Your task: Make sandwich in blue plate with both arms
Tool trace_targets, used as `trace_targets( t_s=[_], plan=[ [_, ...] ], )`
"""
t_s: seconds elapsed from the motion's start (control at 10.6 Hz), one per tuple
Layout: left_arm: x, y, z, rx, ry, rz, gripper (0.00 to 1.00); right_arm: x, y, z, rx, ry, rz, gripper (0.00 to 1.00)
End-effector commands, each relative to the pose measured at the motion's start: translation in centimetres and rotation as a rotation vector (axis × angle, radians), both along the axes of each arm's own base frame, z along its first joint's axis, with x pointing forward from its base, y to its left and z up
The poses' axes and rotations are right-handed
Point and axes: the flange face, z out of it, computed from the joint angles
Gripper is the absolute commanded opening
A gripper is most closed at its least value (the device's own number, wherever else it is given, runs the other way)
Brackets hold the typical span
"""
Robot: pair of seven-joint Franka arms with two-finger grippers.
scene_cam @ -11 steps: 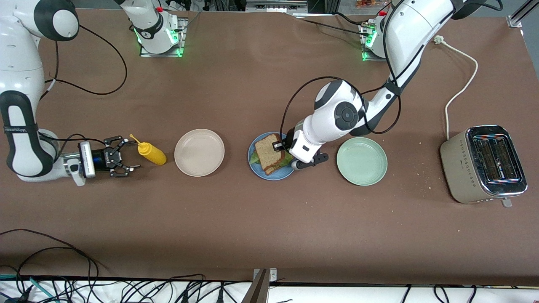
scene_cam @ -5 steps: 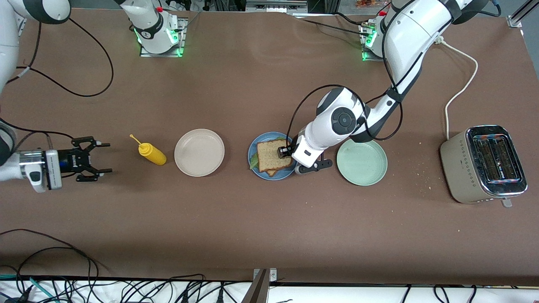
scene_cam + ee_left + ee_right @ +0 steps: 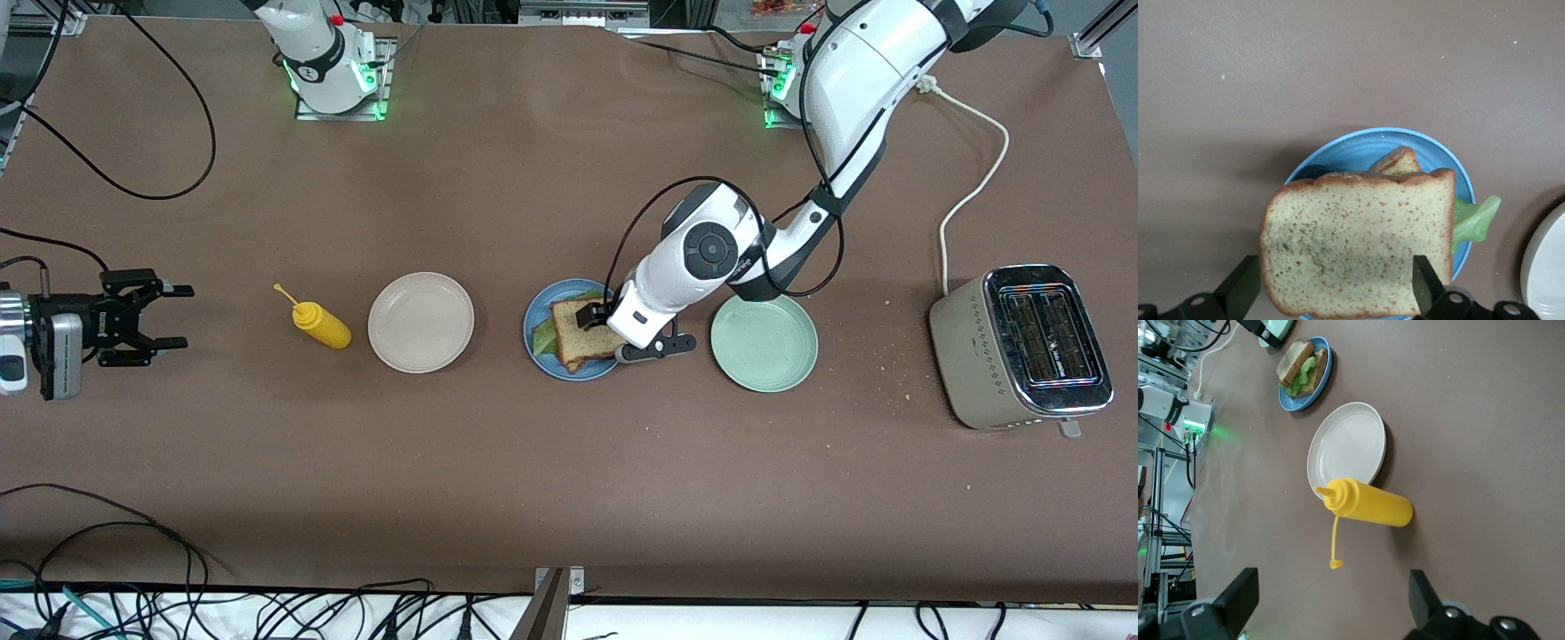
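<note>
The sandwich (image 3: 582,334) lies in the blue plate (image 3: 569,374): a brown bread slice (image 3: 1358,243) on top, green lettuce (image 3: 1475,220) sticking out at the side, and a corner of the lower slice (image 3: 1399,160) showing. My left gripper (image 3: 597,327) is low over the plate, open, with its fingers either side of the top slice (image 3: 1336,290). My right gripper (image 3: 178,316) is open and holds nothing, over the bare table at the right arm's end. In the right wrist view the sandwich (image 3: 1300,365) shows far off on its plate (image 3: 1318,383).
A yellow mustard bottle (image 3: 322,325) lies on its side between the right gripper and a beige plate (image 3: 420,322). A pale green plate (image 3: 764,340) sits beside the blue plate toward the left arm's end. A toaster (image 3: 1022,345) stands at that end, its cord trailing toward the bases.
The left gripper has opened and let go of the top slice, which now rests flat on the lettuce. The right arm has drawn away from the mustard bottle toward its end of the table.
</note>
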Motion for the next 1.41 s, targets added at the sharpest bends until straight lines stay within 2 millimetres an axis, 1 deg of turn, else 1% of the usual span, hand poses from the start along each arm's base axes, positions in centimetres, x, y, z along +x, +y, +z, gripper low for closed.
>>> trace_targets(
  t_s=[0.0,0.09,0.19,0.28,0.38,0.47,0.56,0.66,0.75,0.85,0.94,1.03,1.13,1.22,1.32],
  plan=[
    [0.4,0.7,0.5,0.034,-0.023,-0.015,1.0,-0.9,2.9,6.0,-0.189,0.07,-0.038,1.0],
    [0.9,1.5,1.2,0.048,-0.017,-0.01,1.0,-1.1,4.6,8.3,-0.299,0.089,-0.066,1.0],
    [1.4,2.7,3.0,0.087,0.006,-0.009,1.0,-1.7,6.5,11.0,-0.394,0.107,-0.115,1.0],
    [2.5,5.3,5.4,0.121,0.003,0.011,1.0,-2.5,8.9,12.9,-0.489,0.124,-0.156,1.0],
    [2.8,7.1,7.7,0.161,0.004,0.011,1.0,-3.3,10.8,14.5,-0.582,0.139,-0.21,1.0],
    [2.8,8.4,10.4,0.206,-0.006,0.007,1.0,-4.1,11.6,15.5,-0.659,0.164,-0.282,1.0],
    [3.5,11.4,13.2,0.253,-0.03,0.021,1.0,-5.0,12.8,16.0,-0.767,0.189,-0.349,1.0],
    [3.9,13.9,16.1,0.291,-0.052,0.005,1.0,-5.3,13.6,15.5,-0.854,0.217,-0.41,1.0],
    [4.5,16.5,18.8,0.314,-0.049,-0.019,1.0,-6.0,13.5,15.1,-0.887,0.252,-0.487,1.0],
    [5.2,19.0,21.4,0.331,-0.027,-0.046,1.0,-7.4,13.5,15.0,-0.894,0.245,-0.581,1.0],
    [5.7,21.4,24.1,0.342,0.0,-0.076,1.0,-9.1,13.2,15.1,-0.872,0.198,-0.643,1.0],
    [6.1,24.3,26.7,0.343,0.017,-0.102,1.0,-10.3,13.1,16.0,-0.847,0.153,-0.675,1.0],
    [6.4,26.3,28.5,0.344,0.021,-0.118,1.0,-11.1,13.0,18.8,-0.826,0.105,-0.717,1.0],
    [6.7,28.7,29.6,0.345,0.02,-0.122,1.0,-12.0,13.1,22.1,-0.805,0.046,-0.74,1.0],
    [7.1,30.8,30.4,0.339,0.006,-0.121,1.0,-12.3,12.9,23.3,-0.796,0.038,-0.749,1.0]
  ],
)
